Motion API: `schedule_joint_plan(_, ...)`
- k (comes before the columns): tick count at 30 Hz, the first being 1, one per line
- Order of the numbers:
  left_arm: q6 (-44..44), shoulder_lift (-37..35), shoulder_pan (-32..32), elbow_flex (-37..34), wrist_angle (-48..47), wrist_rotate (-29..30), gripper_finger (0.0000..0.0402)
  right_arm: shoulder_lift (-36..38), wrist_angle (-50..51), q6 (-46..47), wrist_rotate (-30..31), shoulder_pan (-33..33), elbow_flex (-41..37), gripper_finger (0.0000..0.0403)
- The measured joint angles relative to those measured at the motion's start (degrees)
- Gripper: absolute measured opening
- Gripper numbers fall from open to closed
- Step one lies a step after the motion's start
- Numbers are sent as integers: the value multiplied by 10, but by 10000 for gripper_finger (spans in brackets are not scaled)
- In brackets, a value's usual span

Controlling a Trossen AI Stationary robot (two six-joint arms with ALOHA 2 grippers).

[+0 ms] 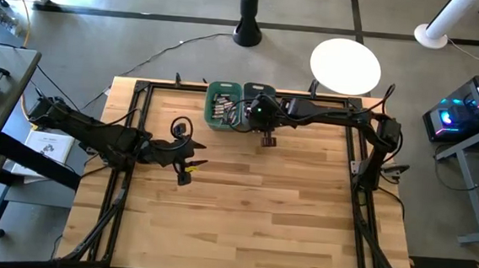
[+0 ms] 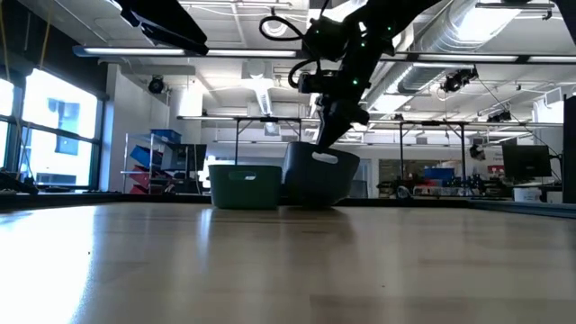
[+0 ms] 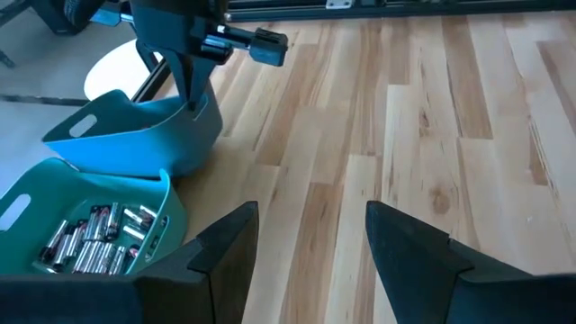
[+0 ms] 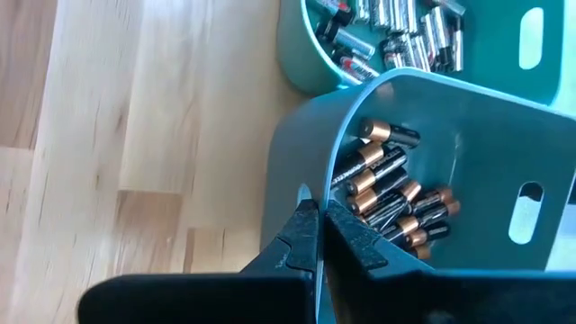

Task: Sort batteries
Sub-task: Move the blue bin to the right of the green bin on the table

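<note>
Two teal bins are sitting side by side near the middle of the table's [image 1: 243,202] far edge. The green-teal bin [image 1: 222,107] is lying flat and holding the silvery batteries [image 3: 94,238] in a loose heap. The blue-teal bin [image 4: 468,180] just beside it is tilting, with one side raised off the wood, and the dark batteries with copper ends [image 4: 391,193] are piling toward its lower side.

The right gripper [image 4: 313,236] is reaching over the far edge and pinching the rim of the blue-teal bin, its fingers [image 4: 292,238] pressing shut on the thin wall.

The left gripper [image 1: 191,166] is hovering over bare wood toward the left edge of the table, well apart from both bins, its fingers [image 3: 225,247] standing about half open and holding nothing
</note>
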State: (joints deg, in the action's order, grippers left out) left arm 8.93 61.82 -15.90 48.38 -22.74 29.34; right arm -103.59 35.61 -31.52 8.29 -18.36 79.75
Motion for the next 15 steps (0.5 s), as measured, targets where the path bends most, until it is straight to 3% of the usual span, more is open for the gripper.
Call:
schedule_joint_plan(11, 0, 0, 0, 0, 3, 0, 200, -31, -15, 25, -24, -4, 1, 2)
schedule_joint_plan(15, 0, 0, 0, 0, 3, 0, 200, -33, -29, 24, -25, -8, 1, 27)
